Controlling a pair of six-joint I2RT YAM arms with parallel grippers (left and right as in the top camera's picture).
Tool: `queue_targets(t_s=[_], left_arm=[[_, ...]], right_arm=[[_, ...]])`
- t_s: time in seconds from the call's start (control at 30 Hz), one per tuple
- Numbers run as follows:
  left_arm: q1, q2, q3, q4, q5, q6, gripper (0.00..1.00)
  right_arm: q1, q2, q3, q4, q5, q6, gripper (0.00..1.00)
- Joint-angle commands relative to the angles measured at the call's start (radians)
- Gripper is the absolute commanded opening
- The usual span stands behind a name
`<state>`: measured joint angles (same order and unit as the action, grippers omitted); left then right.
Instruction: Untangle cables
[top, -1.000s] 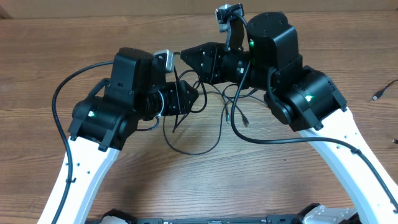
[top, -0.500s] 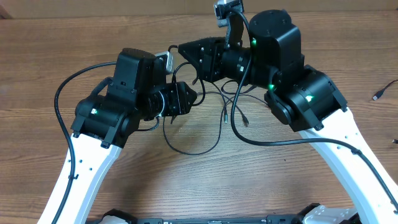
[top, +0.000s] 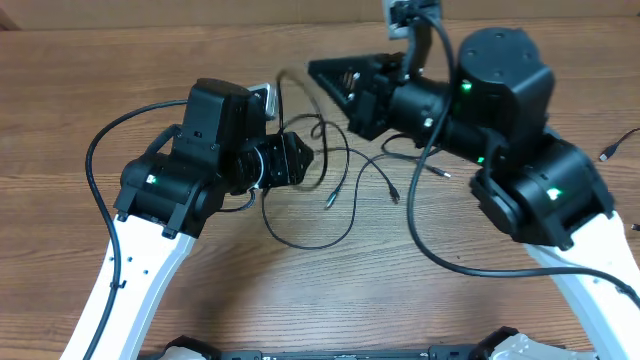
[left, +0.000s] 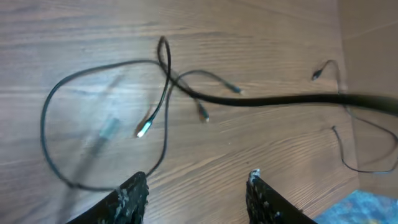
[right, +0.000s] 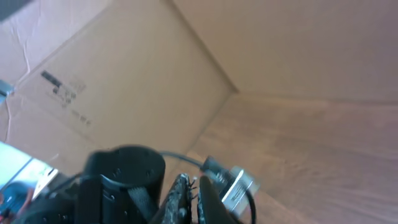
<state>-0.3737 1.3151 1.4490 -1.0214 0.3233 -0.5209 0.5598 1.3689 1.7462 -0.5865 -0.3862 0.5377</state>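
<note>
Swung up and rightward, the right gripper (top: 318, 70) is shut and empty, above the cables (left: 168, 73) tangled on the table (top: 120, 60); the left gripper (left: 194, 199) is held spread above.

A wooden table (top: 60, 80) backed by cardboard walls (right: 124, 74) (one bears print).

Bare table (top: 330, 300) lies open on the near side of the cables (top: 329, 200). The left arm (top: 195, 165) and right arm (top: 500, 150) crowd both flanks.
</note>
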Motion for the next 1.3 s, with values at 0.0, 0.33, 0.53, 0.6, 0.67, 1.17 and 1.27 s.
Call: queue_targets(t_s=[0.0,0.33,0.53,0.6,0.67,1.17,1.27], left_arm=[[-0.007,0.005,-0.008,-0.004,-0.021,0.014,0.51],[-0.007,0.005,-0.008,-0.005,-0.019,0.016,0.51],[-0.008,0.005,-0.008,-0.020,-0.019,0.059,0.51],[-0.009,0.005,-0.008,-0.048,-0.022,0.089,0.51],[-0.010,0.005,-0.009,-0.105,-0.051,0.084,0.51],[-0.103,-0.011,-0.465,0.076,-0.060,-0.034,0.43],[-0.142,-0.011,-0.513,0.080,-0.052,-0.034,0.44]], right_arm=[[-0.052,-0.055,0.021,0.002,0.030,-0.011,0.04],[-0.139,-0.087,0.021,-0.160,0.039,-0.078,0.37],[-0.142,-0.068,0.021,-0.358,0.211,-0.147,0.75],[-0.142,-0.064,0.020,-0.400,0.263,-0.146,0.76],[-0.142,-0.058,0.021,-0.435,0.338,-0.146,0.80],[-0.142,0.048,-0.064,-0.695,0.393,-0.225,0.86],[-0.142,0.058,-0.128,-0.672,0.392,-0.225,0.86]])
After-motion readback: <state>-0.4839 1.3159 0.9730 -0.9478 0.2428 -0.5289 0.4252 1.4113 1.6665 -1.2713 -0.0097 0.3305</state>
